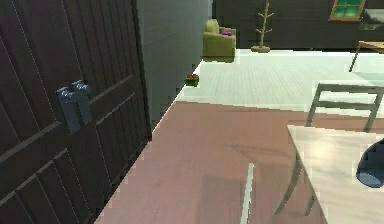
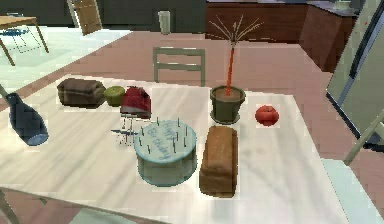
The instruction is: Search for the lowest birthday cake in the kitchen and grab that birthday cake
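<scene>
**Found a cake on the dining worktop, no read on the gripper**

I've got a birthday cake (image 2: 165, 152) in the arm side view, sitting low and centre on the pale wood worktop (image 2: 290, 165). It's a squat round drum with smooth grey-blue icing and a ring of thin dark candles stuck upright in the top. It sits flat on the wood with nothing under it, so my guess is this counts as the lowest one, but I can't compare it against any other.

It's crowded, and that matters for the grab. At the cake's 3 o'clock a brown crusty loaf (image 2: 219, 160) lies lengthways, just beside it or maybe touching. At 1 o'clock there's a round dark olive-grey plant pot (image 2: 227, 103) with an orange stem and bare twigs, and a shiny red fruit (image 2: 266, 115) past that. At 11 o'clock is a dark red wedge (image 2: 137, 101), then a green apple (image 2: 114, 95) and a second dark loaf (image 2: 80, 93). A dark blue bottle (image 2: 28, 122) lies tipped over at 9 o'clock. Some small wiry thing (image 2: 125, 130) near 10 o'clock I can't identify.

I can't tell the gripper's state, or whether it's holding anything.

The forward view has a dark panelled door (image 1: 72, 105) and a slatted chair (image 1: 345, 100).
</scene>
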